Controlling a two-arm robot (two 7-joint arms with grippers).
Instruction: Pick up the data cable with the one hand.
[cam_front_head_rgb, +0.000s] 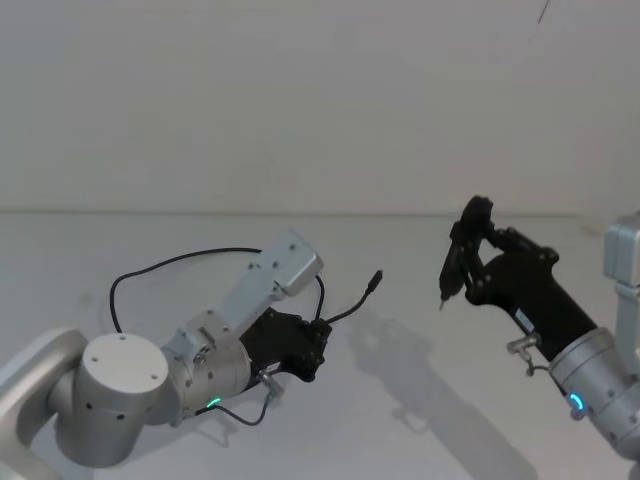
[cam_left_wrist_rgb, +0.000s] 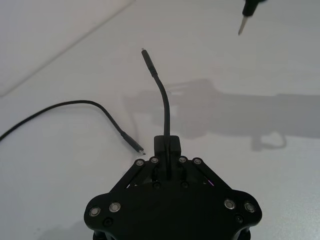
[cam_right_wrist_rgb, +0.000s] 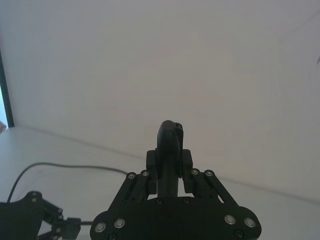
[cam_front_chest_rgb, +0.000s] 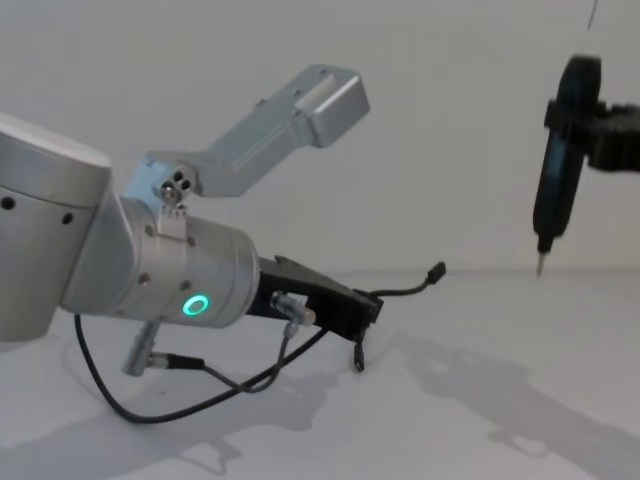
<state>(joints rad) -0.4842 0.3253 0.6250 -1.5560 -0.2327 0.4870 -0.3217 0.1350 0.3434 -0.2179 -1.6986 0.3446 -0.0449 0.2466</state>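
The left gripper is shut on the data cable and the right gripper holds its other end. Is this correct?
No. The head view shows the right gripper holding a pen-shaped tool, apart from the data cable. The left gripper is shut on the cable.

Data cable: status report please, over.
Left gripper shut on data cable near one plug. Right gripper raised aside, clamping pen-shaped tool. Nothing in the way.

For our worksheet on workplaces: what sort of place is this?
Probably a robotics test bench: a bare white table, a plain wall, the left gripper shut on a black cable, the right gripper holding a pen-like tool.
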